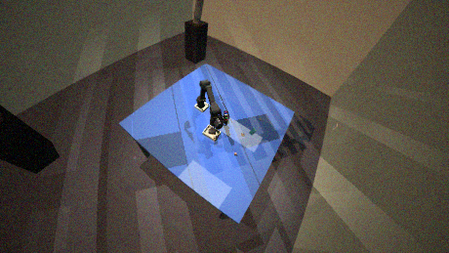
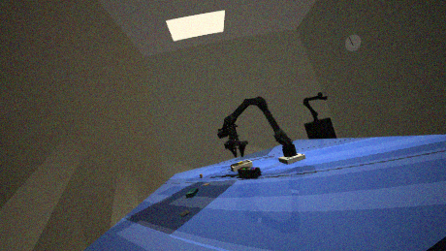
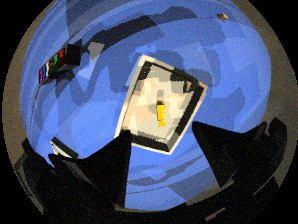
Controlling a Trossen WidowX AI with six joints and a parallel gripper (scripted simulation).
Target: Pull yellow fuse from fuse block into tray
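The yellow fuse lies inside the tray, near its middle, in the wrist view. The tray has a pale rim and dark inner walls, and stands under the gripper. My gripper is open and empty above the tray, its fingers wide apart with a gap between them and the fuse. In the top view the arm hides the fingertips. The dark fuse block stands to one side of the tray, with several coloured fuses in it.
A small green object lies on the blue table beyond the fuse block. A small orange piece lies apart from the tray. The arm's pale base plate is behind the tray. Another arm stands on a dark pedestal off the table.
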